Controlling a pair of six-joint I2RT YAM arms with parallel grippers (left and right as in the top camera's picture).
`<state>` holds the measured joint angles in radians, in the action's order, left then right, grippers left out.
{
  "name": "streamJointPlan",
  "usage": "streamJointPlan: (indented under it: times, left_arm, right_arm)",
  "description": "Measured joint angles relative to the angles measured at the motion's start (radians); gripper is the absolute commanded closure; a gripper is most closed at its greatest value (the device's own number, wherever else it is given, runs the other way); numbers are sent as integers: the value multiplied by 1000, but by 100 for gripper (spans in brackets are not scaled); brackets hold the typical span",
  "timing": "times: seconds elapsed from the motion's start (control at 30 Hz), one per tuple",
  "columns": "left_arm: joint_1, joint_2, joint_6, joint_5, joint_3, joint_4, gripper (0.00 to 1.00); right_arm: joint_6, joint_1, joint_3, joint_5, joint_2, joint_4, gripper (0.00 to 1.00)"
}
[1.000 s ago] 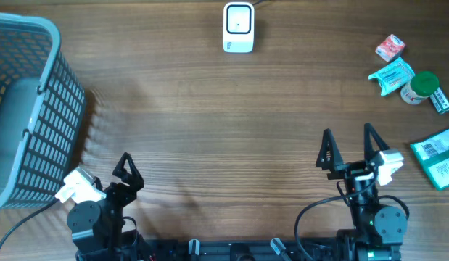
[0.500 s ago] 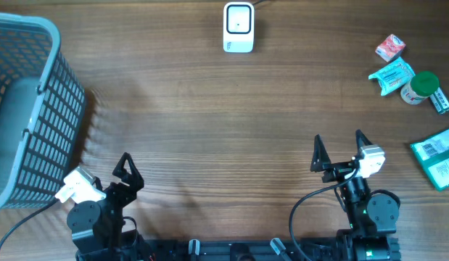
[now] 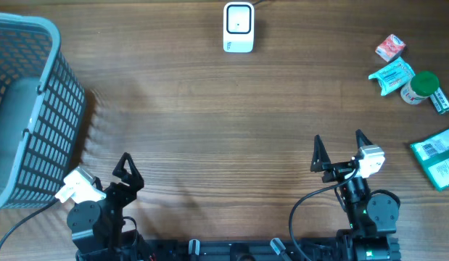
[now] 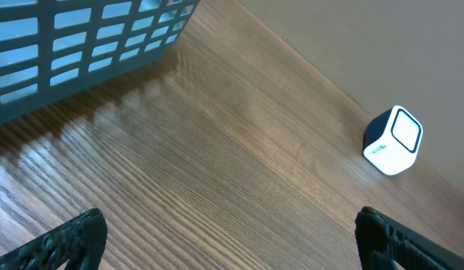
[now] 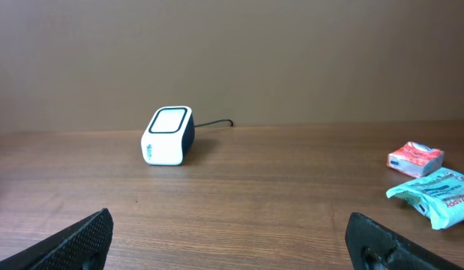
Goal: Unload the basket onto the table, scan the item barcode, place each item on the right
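Observation:
The white barcode scanner (image 3: pixel 239 27) stands at the far middle of the table, also in the left wrist view (image 4: pixel 393 140) and the right wrist view (image 5: pixel 168 136). The items lie at the far right: a red packet (image 3: pixel 389 47), a teal packet (image 3: pixel 392 76), a green-capped bottle (image 3: pixel 420 87) and a green box (image 3: pixel 438 156) with a white label. My right gripper (image 3: pixel 339 139) is open and empty near the front, left of the green box; its open fingers frame bare wood (image 5: pixel 232 234). My left gripper (image 3: pixel 128 168) is open and empty at the front left (image 4: pixel 232 241).
A grey-blue slatted basket (image 3: pixel 43 109) fills the left side, close to the left gripper; its wall shows in the left wrist view (image 4: pixel 82 45). A small blue item (image 3: pixel 439 101) lies beside the bottle. The scanner's cable runs off the far edge.
The right gripper shifted slightly left and down, turning a little, then held still. The left arm has not moved.

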<state>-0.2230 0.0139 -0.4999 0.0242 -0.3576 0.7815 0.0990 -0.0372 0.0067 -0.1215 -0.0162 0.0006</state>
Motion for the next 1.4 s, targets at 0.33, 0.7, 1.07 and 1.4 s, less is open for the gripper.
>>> streamJointPlan:
  times: [0.33,0.7,1.07,1.4]
  left_arm:
    - [125,0,-3,80,2,-120,0]
    - [222,-2,174,136,282,-650,0]
    - [224,-2,266,111,338,-710,0]
    - [276,-2,351,105,338,-708,0]
  right_arm:
    - [0,0,0,0,1,0,0]
    - [-8,0,0,0,1,0,0]
    - [-11,0,0,0,1,0,0]
    - [-11,0,0,0,1,0,0]
